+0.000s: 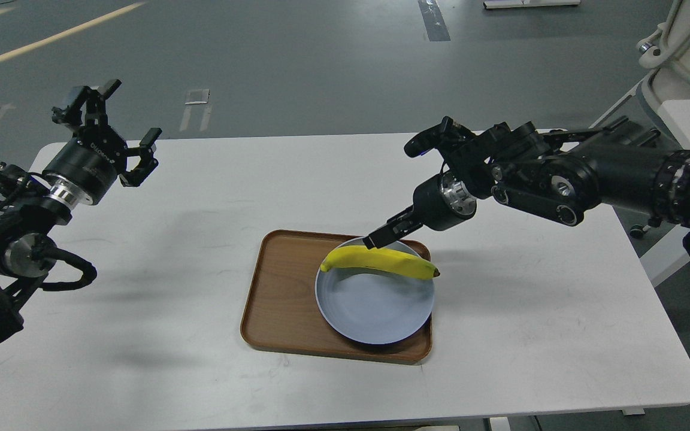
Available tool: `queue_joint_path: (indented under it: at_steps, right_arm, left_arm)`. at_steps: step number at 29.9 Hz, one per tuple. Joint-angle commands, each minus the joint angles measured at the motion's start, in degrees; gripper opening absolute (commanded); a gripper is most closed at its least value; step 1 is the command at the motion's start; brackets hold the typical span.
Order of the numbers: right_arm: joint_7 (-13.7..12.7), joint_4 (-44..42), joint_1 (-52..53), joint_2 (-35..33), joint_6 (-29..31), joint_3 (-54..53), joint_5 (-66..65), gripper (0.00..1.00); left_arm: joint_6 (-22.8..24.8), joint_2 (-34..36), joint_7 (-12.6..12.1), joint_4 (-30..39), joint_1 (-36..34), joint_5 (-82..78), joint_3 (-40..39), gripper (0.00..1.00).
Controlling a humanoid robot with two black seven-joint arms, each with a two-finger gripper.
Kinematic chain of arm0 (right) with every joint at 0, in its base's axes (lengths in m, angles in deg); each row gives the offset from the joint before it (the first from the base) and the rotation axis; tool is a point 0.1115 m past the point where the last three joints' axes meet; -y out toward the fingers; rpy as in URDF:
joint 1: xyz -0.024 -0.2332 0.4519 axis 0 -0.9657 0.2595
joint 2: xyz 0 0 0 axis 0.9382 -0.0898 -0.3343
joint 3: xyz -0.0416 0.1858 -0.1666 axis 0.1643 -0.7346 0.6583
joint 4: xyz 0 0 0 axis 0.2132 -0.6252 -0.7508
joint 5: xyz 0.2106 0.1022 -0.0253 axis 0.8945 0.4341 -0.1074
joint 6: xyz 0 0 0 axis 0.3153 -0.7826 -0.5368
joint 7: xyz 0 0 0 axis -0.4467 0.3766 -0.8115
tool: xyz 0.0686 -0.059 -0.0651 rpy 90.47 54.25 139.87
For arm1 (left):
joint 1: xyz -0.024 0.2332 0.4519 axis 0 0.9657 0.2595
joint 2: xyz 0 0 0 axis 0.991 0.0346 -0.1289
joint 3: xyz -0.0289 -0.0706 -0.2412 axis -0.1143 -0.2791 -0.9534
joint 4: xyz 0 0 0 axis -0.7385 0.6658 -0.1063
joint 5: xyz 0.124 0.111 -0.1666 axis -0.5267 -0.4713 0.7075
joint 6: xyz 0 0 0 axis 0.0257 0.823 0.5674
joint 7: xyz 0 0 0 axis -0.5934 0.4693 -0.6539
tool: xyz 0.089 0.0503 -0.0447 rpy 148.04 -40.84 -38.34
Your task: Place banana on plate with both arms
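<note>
The yellow banana (381, 261) lies flat across the far part of the pale blue-grey plate (372, 305), its dark tip over the plate's right rim. My right gripper (376, 239) hangs just above and behind the banana's middle. Its fingers are off the fruit and hold nothing. My left gripper (122, 123) is open and empty, raised over the table's far left corner, far from the plate.
The plate sits on the right half of a brown wood-grain tray (279, 299) in the middle of the white table (530, 335). A white machine base (680, 48) stands beyond the table's right end.
</note>
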Motion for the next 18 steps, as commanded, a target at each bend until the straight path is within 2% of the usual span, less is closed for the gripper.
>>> queue_joint_path:
  at_steps: [1,5,8,11,18]
  right_arm:
    - [0.0,-0.46,-0.87,-5.09,-0.01,-5.63,8.62,1.0]
    - [0.0,-1.6,-6.29,-13.52,-0.01,-14.58,25.28,1.0]
    - [0.0,-2.91,-12.44,-15.46,-0.01,-20.64,34.0,1.0]
    - [0.0,-5.89,-21.57,-15.91,-0.01,-29.07,42.18,1.0]
    - [0.0,-7.49,-35.75,-15.03,-0.23,-44.3,53.54,1.0]
  left_arm:
    - [0.0,0.0,-0.01,0.0,0.09,-0.09,0.03,1.0]
    - [0.0,-0.08,-0.01,0.0,0.18,-0.09,0.03,1.0]
    - [0.0,-0.35,-0.01,0.0,0.27,-0.09,0.03,1.0]
    - [0.0,-1.66,-0.01,-0.35,0.36,-0.17,0.03,1.0]
    - [0.0,-4.3,-0.01,-0.97,0.71,-0.09,0.03,1.0]
